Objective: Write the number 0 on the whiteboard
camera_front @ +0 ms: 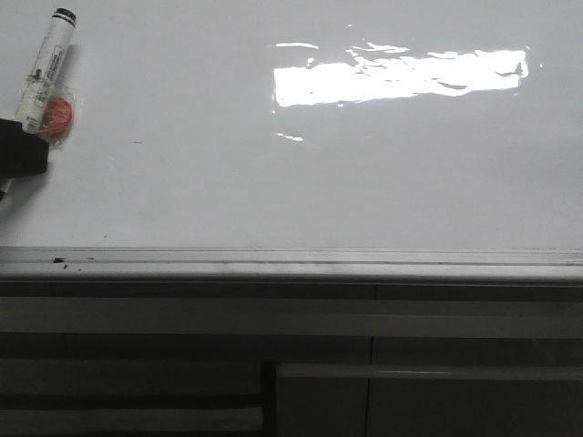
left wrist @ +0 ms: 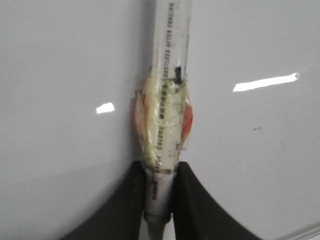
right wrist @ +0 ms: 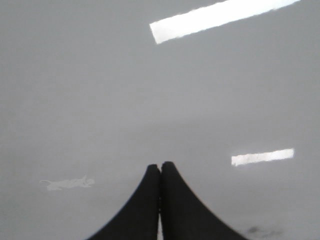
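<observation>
Filling most of the front view, the whiteboard (camera_front: 301, 182) is a large glossy white surface with a bright rectangular light reflection (camera_front: 399, 77) in its upper right part; no drawn number shows on it, only a tiny dark fleck left of centre; along its lower edge runs a grey metal tray edge (camera_front: 291, 264) with small dark specks near the left end; below that sit dark cabinet panels (camera_front: 182, 364).

At the far left of the front view, the left claw (camera_front: 20, 150) appears as a dark block at the frame edge, holding a marker (camera_front: 47, 68) that tilts up and to the right, its black cap at the top; a lump of clear tape with something red-orange inside (camera_front: 58, 116) wraps the marker just above the claw.

Seen from the left wrist view, the two black fingers (left wrist: 192, 205) of the left claw are clamped tight on the marker's lower barrel (left wrist: 159, 190), and the taped red-orange wad (left wrist: 162, 120) sits just beyond the fingertips; the white barrel carries printed text and reaches out over the white board surface (left wrist: 60, 100).

Seen from the right wrist view, the right claw (right wrist: 160, 172) is fully closed, fingertips touching, with nothing between them; it is over a plain glossy white surface (right wrist: 100, 100) with light reflections; the right claw does not appear in the front view.
</observation>
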